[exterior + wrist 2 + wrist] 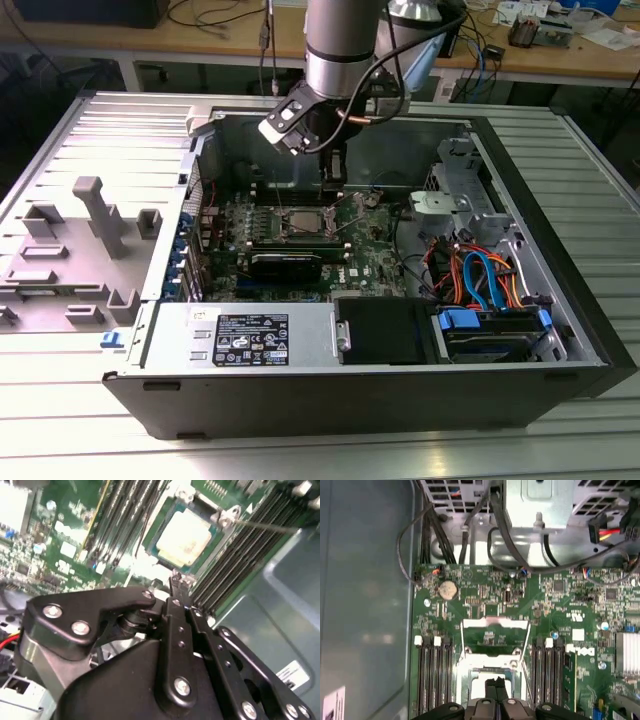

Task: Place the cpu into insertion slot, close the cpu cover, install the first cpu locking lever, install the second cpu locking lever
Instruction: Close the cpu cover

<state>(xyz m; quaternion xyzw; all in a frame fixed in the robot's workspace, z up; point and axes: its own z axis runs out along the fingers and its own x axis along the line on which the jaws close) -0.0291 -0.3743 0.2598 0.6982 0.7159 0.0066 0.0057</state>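
In the exterior view the case wall rises at 9 o'clock of the insertion slot. The cpu looks to be lying in the slot already. The cpu cover stands open, so I think closing it and both levers are left. The gripper hangs at 1 o'clock, jaws together and empty. Cables crowd 3 o'clock; little room.
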